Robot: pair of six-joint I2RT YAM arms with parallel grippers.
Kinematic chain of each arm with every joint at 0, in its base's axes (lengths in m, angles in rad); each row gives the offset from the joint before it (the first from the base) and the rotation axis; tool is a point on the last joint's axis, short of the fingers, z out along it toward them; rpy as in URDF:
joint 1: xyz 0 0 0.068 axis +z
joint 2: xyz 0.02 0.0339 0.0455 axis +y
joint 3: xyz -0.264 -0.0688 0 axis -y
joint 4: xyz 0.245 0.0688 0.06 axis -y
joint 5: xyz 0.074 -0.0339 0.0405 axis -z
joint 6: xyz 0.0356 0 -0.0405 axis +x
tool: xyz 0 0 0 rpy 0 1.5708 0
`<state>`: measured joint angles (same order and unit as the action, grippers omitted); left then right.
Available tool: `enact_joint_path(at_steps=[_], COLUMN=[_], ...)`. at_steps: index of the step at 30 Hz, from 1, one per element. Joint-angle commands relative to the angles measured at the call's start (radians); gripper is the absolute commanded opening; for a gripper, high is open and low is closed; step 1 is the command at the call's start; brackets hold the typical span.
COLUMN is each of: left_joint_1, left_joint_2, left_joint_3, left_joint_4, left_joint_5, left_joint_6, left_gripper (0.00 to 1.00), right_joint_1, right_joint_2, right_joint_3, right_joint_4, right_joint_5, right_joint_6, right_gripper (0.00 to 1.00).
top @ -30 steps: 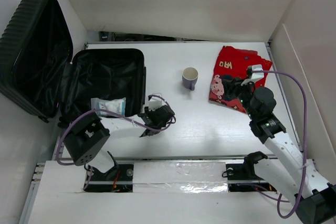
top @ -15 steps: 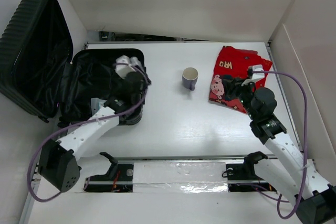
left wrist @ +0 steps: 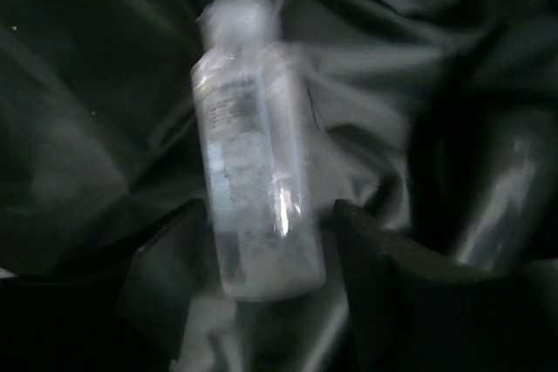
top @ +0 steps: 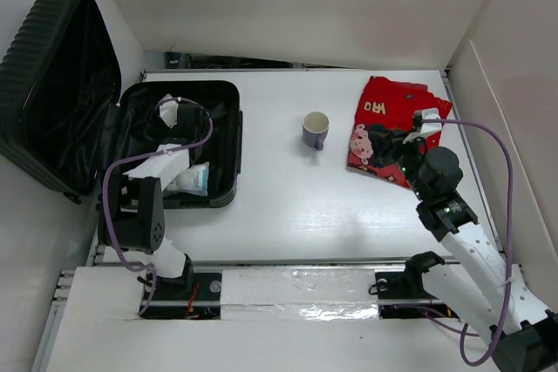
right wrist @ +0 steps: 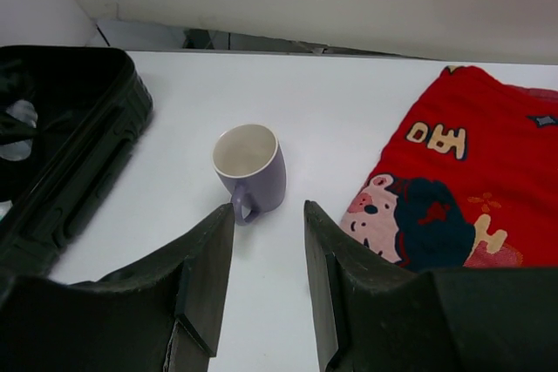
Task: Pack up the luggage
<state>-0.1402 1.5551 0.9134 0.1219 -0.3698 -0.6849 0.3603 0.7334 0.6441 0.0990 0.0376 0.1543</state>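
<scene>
The luggage (top: pixel 231 128) sits open at the upper left of the top view. Its ribbed hard lid leans against the side wall, and its base lies flat on the white bench (top: pixel 296 202), lined with crumpled black fabric. The left gripper (top: pixel 170 114) reaches into the far part of that base. In the wrist view a clear plastic bottle (left wrist: pixel 257 172) with a pale cap lies between its two fingers on the lining. The picture is blurred, so I cannot tell whether the fingers press on the bottle or stand just off it. The bottle's label cannot be read.

A clear packet (top: pixel 190 179) lies in the near part of the base. A lilac mug (top: pixel 315 130) with a pale inside stands upright mid-bench, handle toward the arms. At the upper right lies a red garment (top: pixel 392 111) with yellow characters and a cartoon face. The right gripper (right wrist: pixel 268 213) hangs above the garment's near left edge, partly open with nothing between its fingers.
</scene>
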Motion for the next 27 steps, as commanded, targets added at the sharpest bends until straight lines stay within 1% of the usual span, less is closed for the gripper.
enact_joint_path(at_steps=[1,4,5,6,7,8,9,10,11,12,13,15,16,18,19,20,22,23,24,25,26,27], left_joint_1=[0.019,0.019,0.019,-0.014,-0.015,-0.038,-0.102,-0.143,-0.186,-0.279,-0.326,-0.412,-0.486,-0.536,-0.57,-0.59,-0.627,-0.637,-0.638,-0.638,-0.638,-0.638], left_joint_2=[-0.003,-0.032,-0.064,-0.079,-0.096,-0.125,-0.139,-0.151,-0.17,-0.17,-0.168,-0.152,-0.141,-0.09,-0.063,-0.003,0.052,0.116,0.15,0.184,0.251,0.284], left_joint_3=[0.103,0.087,0.079,0.073,0.077,0.084,0.087,0.091,0.093,0.099,0.12,0.134,0.136,0.154,0.203,0.231,0.316,0.346,0.384,0.457,0.491,0.528], left_joint_4=[0.018,0.039,0.057,0.079,0.081,0.079,0.088,0.097,0.11,0.116,0.107,0.094,0.099,0.095,0.081,0.062,0.036,0.029,0.001,-0.008,-0.021,-0.046], left_joint_5=[-0.003,0.026,0.057,0.054,0.054,0.034,0.026,0.02,0.019,0.017,0.011,0.002,0.0,0.015,0.028,0.028,-0.012,-0.02,-0.005,0.009,0.006,0.003], left_joint_6=[0.01,0.005,0.005,0.008,0.015,0.028,0.065,0.086,0.111,0.152,0.163,0.174,0.183,0.186,0.188,0.2,0.223,0.235,0.231,0.229,0.232,0.243], left_gripper=[0.6,0.72,0.72,0.72,0.72,0.69,0.66,0.59,0.47,0.39,0.25,0.12,0.07,0.09,0.13,0.24,0.39,0.5,0.51,0.52,0.52,0.52], right_joint_1=[-0.004,0.005,0.005,0.005,0.005,0.005,0.005,0.005,0.005,0.005,0.005,0.005,0.005,0.005,0.005,0.005,0.005,0.005,0.005,0.005,0.005,0.005], right_joint_2=[-0.012,-0.011,-0.011,-0.011,-0.009,-0.006,-0.005,-0.002,-0.003,-0.002,0.001,0.007,0.008,0.008,0.006,0.008,0.012,0.018,0.018,0.021,0.023,0.026], right_joint_3=[0.005,0.012,0.011,0.006,0.005,0.006,0.009,0.011,0.014,0.012,0.011,0.015,0.019,0.017,0.014,0.009,0.006,0.009,0.011,0.009,0.009,0.008], right_joint_4=[0.053,0.039,0.041,0.05,0.054,0.056,0.051,0.048,0.045,0.047,0.051,0.042,0.036,0.036,0.039,0.053,0.057,0.053,0.051,0.05,0.053,0.056], right_joint_5=[-0.016,-0.019,-0.015,-0.013,-0.018,-0.022,-0.028,-0.03,-0.028,-0.024,-0.015,-0.018,-0.019,-0.012,-0.002,-0.001,-0.014,-0.019,-0.018,-0.007,-0.004,-0.001], right_joint_6=[-0.006,-0.012,-0.012,-0.004,-0.001,-0.001,-0.001,-0.007,-0.009,-0.01,-0.006,-0.007,-0.01,-0.012,-0.01,-0.004,-0.001,-0.002,-0.007,-0.007,-0.006,-0.006], right_gripper=[0.44,0.44,0.44,0.44,0.44,0.44,0.41,0.27,0.22,0.13,0.01,0.0,0.0,0.0,0.0,0.06,0.13,0.19,0.22,0.25,0.27,0.27])
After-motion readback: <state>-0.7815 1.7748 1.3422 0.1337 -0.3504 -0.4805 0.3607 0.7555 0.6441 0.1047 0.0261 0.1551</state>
